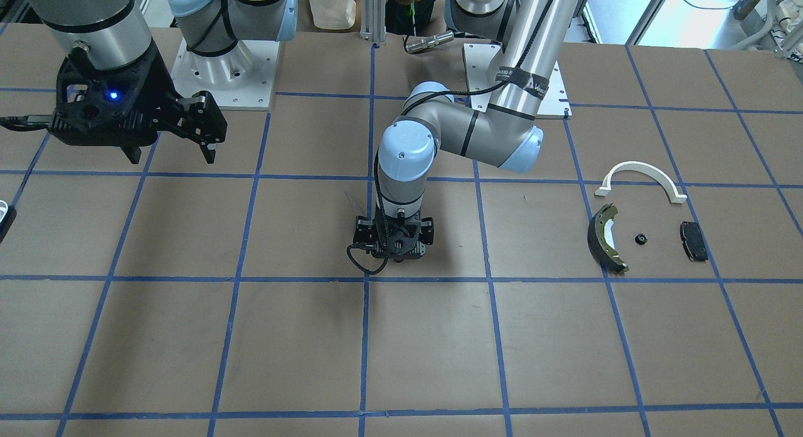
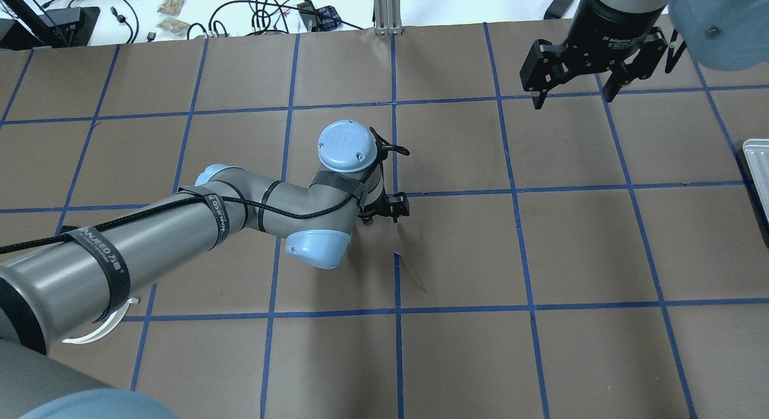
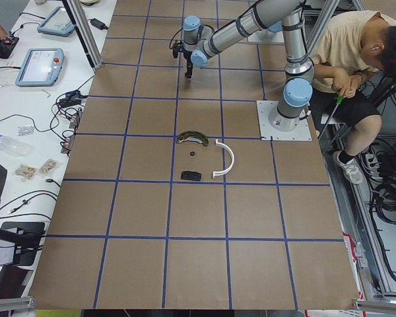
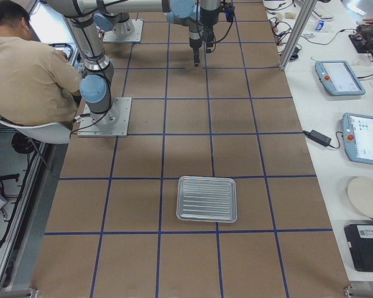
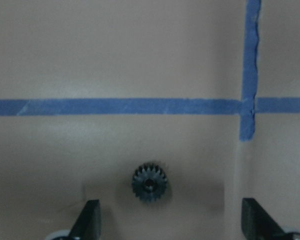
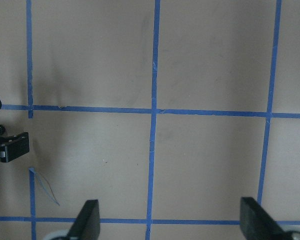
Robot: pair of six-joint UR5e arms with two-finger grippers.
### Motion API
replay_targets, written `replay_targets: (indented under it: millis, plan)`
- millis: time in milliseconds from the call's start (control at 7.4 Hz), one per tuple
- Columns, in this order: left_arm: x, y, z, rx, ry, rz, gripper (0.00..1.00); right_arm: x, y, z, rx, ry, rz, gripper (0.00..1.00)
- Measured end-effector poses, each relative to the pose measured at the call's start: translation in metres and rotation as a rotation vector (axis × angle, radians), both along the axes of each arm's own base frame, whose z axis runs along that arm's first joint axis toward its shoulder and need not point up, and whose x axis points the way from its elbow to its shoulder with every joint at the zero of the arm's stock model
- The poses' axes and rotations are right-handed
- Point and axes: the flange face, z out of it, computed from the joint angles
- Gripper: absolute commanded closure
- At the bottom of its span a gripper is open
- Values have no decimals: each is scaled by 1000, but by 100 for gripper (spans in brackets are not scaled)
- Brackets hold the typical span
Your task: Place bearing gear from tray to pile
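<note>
A small dark toothed bearing gear (image 5: 149,182) lies on the brown table between the spread fingers of my left gripper (image 5: 171,212), untouched. That gripper (image 2: 384,210) points straight down at the table's middle (image 1: 394,246) and is open. My right gripper (image 2: 574,97) hangs high above the table, open and empty (image 1: 172,155). The pile lies far to my left: a white half-ring arch (image 1: 641,173), a dark brake shoe (image 1: 605,237), a black pad (image 1: 693,240) and a small black round part (image 1: 640,239). The silver tray (image 4: 206,198) is empty.
Blue tape lines grid the brown table (image 1: 439,349); one crossing (image 5: 247,106) is just beyond the gear. The tray's edge shows at the overhead view's right (image 2: 758,166). A seated person (image 3: 356,59) is beside the arm bases. Tablets and cables lie along the table's far side.
</note>
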Motion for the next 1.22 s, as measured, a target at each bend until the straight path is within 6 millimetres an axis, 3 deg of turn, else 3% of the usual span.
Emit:
replay_targets:
  millis: [405,541,811,1081,1216]
  plan:
    - [-1,-7,2,-20,-13,-1,0,-8,3,6,-17,43,28,0]
    - [-1,-7,-1,-14,-17,-1,11,-7,3,9,-36,39,28,0]
    - [0,-7,-5,-9,-23,-1,81,-4,3,4,-43,4,17,0]
    - [4,-8,-7,-18,-63,2,100,-2,3,0,-39,-37,-7,0]
    - [5,-8,-8,-21,-76,3,100,-4,3,-1,-35,-43,-26,0]
